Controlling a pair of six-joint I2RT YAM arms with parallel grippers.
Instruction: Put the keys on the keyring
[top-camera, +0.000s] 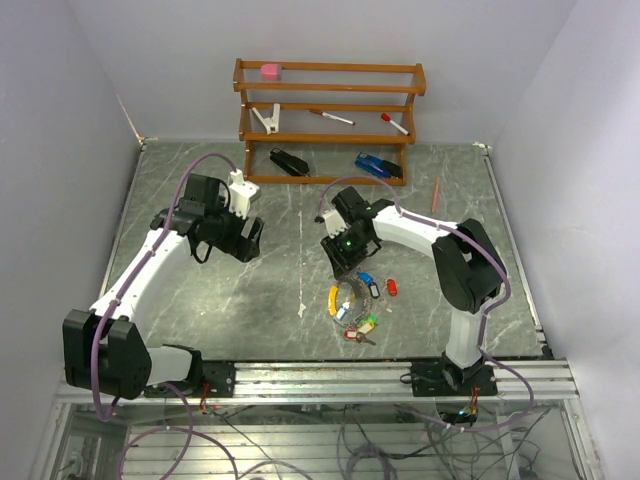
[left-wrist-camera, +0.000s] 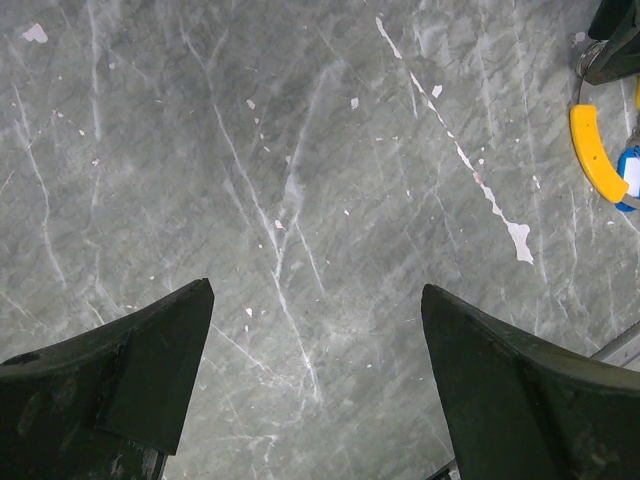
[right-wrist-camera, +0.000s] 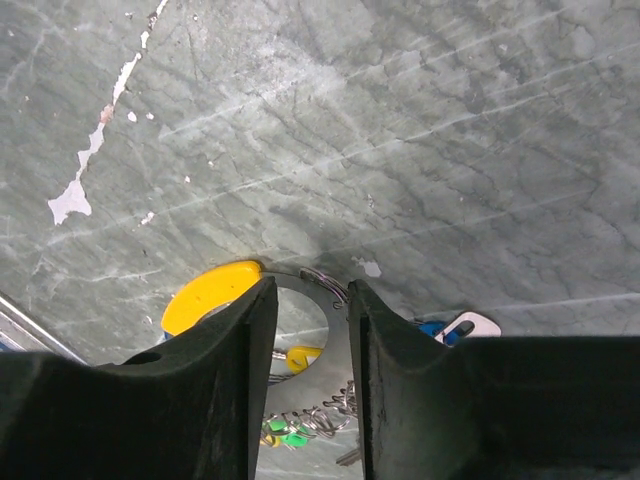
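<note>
Several keys (top-camera: 356, 305) are grouped by the near edge of the table (top-camera: 200, 310), right of centre, at the keyring (right-wrist-camera: 318, 280). Right gripper (right-wrist-camera: 308, 288) is held narrowly parted astride its wire. Left gripper (left-wrist-camera: 315, 290), gaping, is poised farther left.

My tabletop (top-camera: 260, 310) shows grey-green marble, veined and flecked white. The keys (top-camera: 357, 306) wear yellow, blue, red and green tags; the keyring (right-wrist-camera: 322, 283) is silver-grey. I see my left tool (left-wrist-camera: 315, 300) and right tool (right-wrist-camera: 308, 300) both black, and the rack (top-camera: 340, 68) orange-brown.
</note>
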